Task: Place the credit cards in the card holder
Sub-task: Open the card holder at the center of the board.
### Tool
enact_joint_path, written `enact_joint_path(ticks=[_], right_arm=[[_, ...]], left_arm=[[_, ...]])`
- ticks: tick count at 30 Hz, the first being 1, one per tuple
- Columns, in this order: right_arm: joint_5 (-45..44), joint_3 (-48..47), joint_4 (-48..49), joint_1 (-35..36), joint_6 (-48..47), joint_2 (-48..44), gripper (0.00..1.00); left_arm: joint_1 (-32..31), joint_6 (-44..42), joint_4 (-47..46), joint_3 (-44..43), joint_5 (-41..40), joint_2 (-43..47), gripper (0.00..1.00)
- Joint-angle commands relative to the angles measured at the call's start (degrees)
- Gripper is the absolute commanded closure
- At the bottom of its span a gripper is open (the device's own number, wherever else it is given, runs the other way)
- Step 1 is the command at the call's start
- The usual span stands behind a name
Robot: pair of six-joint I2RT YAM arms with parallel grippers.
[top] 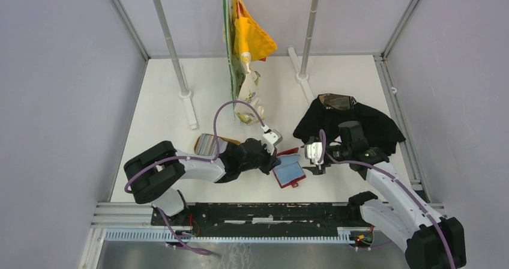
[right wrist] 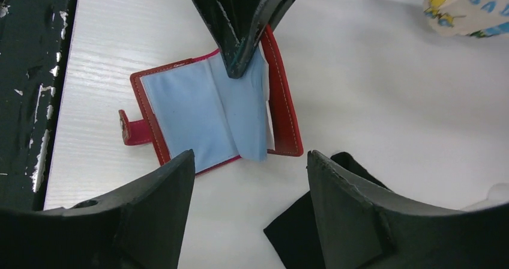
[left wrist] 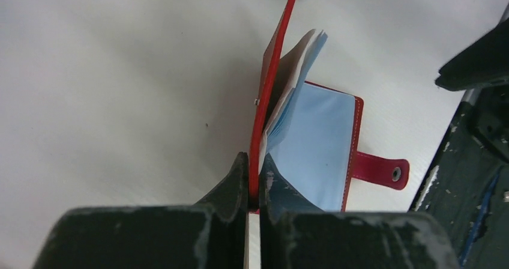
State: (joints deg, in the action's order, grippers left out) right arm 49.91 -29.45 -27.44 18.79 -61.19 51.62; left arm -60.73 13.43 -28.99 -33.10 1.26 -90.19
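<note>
card holder (right wrist: 186, 104) lying open, cover clenched in left gripper (left wrist: 255, 161), right gripper (right wrist: 251, 156) released above, black cloth (top: 366, 122) just beside

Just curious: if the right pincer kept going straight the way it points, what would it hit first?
Probably the open red card holder: in the right wrist view it lies straight ahead between the right pincer's open fingers, with the left pincer clamped on its raised cover. Depth is hard to judge.

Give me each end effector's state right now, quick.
Left end effector: closed, pinching the red cover of the card holder.
Right end effector: open, holding nothing.
</note>
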Motion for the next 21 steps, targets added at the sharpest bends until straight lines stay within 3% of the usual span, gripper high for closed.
enact_joint_path(ticks=[1, 5, 8, 21], right_arm=[[7.5, 1.9, 1.2, -0.5, -5.5, -4.0, 0.28], [9.1, 4.3, 3.1, -0.4, -6.6, -4.1, 0.60], [8.9, 5.4, 3.9, 0.7, -6.9, -2.6, 0.74], [-0.6, 6.4, -0.3, 11.6, -15.5, 7.4, 0.87]], left_arm=[[1.7, 12.7, -4.1, 1.1, 6.6, 1.0, 0.98], [1.7, 15.2, -3.5, 0.1, 6.6, 0.7, 0.98], [1.8, 15.4, -3.1, -0.7, 5.9, 1.0, 0.98], [5.1, 20.9, -8.0, 1.2, 7.6, 3.0, 0.98]])
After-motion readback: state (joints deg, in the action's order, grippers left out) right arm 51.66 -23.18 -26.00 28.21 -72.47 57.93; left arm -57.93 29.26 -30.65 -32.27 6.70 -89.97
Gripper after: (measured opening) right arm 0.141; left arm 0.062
